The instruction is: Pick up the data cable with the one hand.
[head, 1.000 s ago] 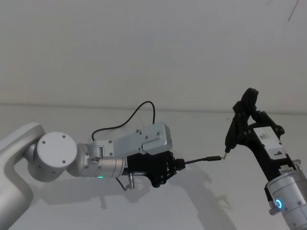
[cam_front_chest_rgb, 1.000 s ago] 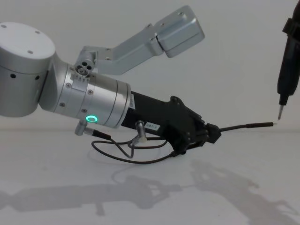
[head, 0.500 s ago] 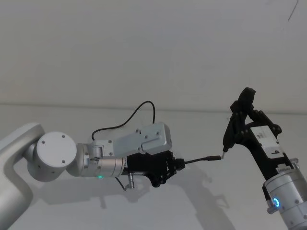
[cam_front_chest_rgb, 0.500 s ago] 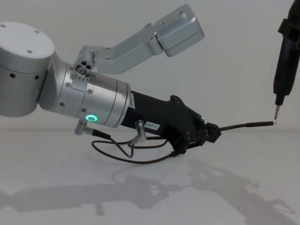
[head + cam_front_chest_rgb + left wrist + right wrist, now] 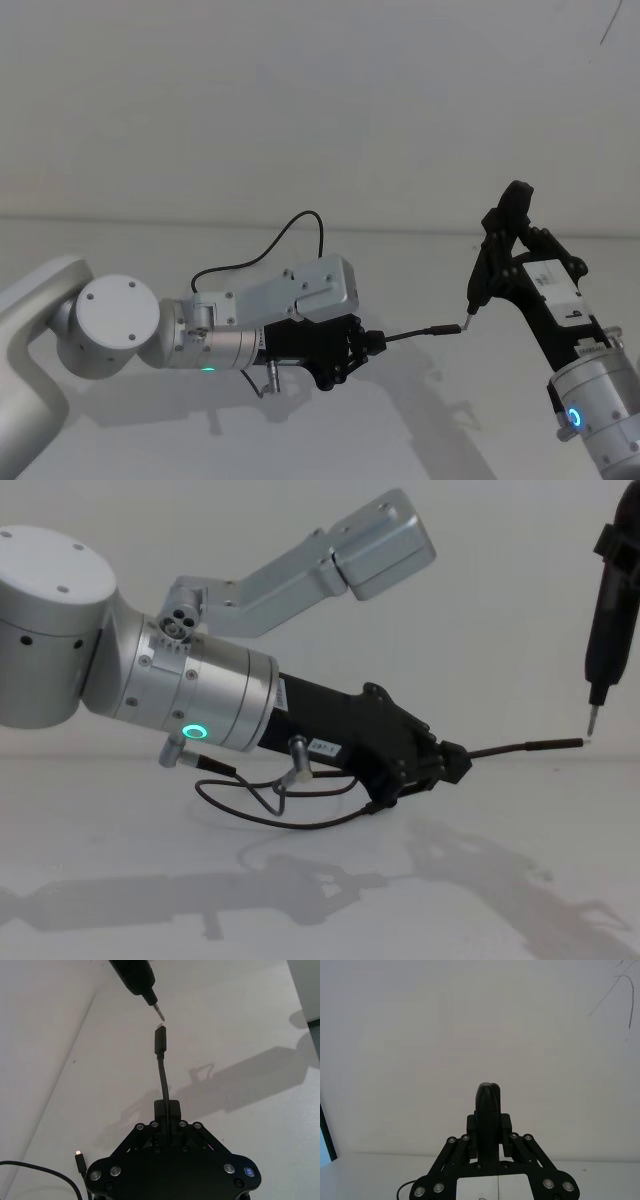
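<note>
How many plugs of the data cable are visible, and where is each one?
2. One plug sticks out ahead of the left hand, near the right hand's tool tip. The other plug lies on the table beside the left hand.

Matt black data cable; brushed-metal left arm; smooth white table.

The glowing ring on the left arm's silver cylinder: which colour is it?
Green; the ring shows best in the chest view.

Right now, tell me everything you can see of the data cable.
The data cable is a thin black cord. The left gripper is shut on it near one end, holding that slim silver-tipped plug out level above the white table, just short of the tip of the black tool held by the right gripper. The rest trails back in loose loops; the other plug lies on the table.
</note>
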